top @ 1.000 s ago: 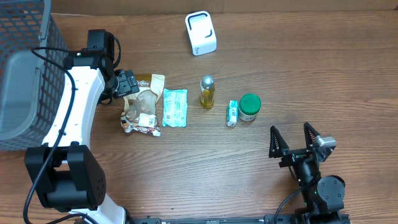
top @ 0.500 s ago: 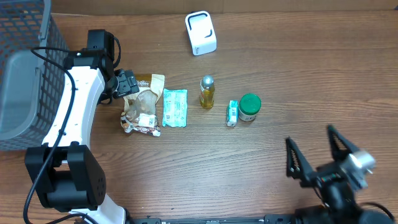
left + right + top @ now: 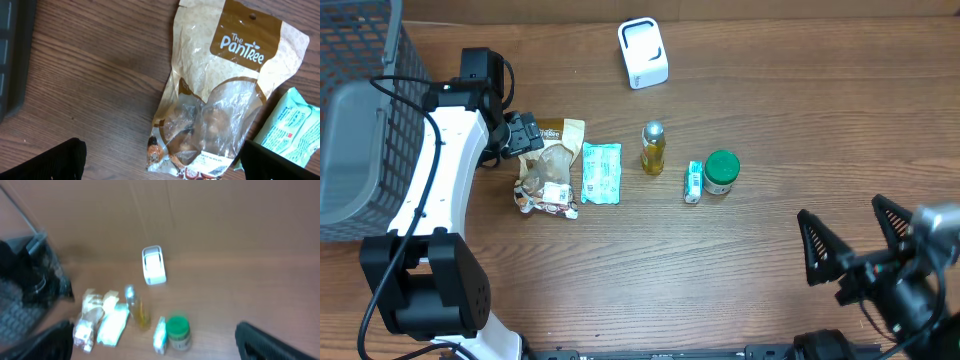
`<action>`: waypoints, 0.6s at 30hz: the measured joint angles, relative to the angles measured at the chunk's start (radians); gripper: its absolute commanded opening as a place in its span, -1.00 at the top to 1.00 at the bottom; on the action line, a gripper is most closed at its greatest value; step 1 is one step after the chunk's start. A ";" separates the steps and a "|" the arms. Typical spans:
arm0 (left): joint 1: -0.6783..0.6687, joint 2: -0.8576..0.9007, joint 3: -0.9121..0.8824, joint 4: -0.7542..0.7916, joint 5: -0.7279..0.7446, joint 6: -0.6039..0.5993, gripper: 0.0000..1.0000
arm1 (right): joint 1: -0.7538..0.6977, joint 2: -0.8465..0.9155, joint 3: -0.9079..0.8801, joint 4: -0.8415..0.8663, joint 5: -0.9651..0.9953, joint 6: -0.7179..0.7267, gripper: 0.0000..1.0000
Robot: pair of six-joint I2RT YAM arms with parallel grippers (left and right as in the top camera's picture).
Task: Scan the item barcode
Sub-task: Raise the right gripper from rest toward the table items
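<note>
The white barcode scanner (image 3: 643, 53) stands at the back of the table. A brown "The PanTree" snack bag (image 3: 552, 160) lies at the left, and my left gripper (image 3: 525, 135) hovers open at its left edge, holding nothing. In the left wrist view the bag (image 3: 225, 100) fills the middle, a white barcode label (image 3: 215, 165) at its lower end, and my left gripper (image 3: 167, 167) straddles that end. My right gripper (image 3: 840, 210) is raised at the front right, open and empty. Its blurred view shows the scanner (image 3: 153, 265) and the row of items beyond my right gripper (image 3: 160, 350).
A teal packet (image 3: 601, 173), a yellow bottle (image 3: 653, 147), a small white-green box (image 3: 693, 182) and a green-lidded jar (image 3: 721, 172) lie in a row mid-table. A dark wire basket (image 3: 355, 110) holding a grey bin stands at the far left.
My right arm has risen toward the camera and shifted right, its gripper still open. The left arm and all the items have stayed put.
</note>
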State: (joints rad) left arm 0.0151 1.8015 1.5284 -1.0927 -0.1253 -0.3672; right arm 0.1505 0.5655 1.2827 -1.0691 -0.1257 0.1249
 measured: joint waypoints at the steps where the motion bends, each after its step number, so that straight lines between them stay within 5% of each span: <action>1: 0.000 0.000 0.000 -0.001 0.000 0.000 -0.99 | 0.000 0.058 0.080 -0.085 -0.001 0.001 -1.00; 6: 0.000 0.000 -0.002 0.000 -0.003 0.000 -0.99 | 0.000 0.304 0.305 -0.244 -0.074 0.004 -1.00; 18: 0.000 0.000 -0.002 0.000 -0.003 0.000 -0.99 | 0.000 0.556 0.322 -0.287 -0.163 0.005 -1.00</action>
State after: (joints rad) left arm 0.0151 1.8019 1.5265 -1.0927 -0.1284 -0.3672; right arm 0.1501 1.1213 1.6047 -1.3563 -0.2886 0.1303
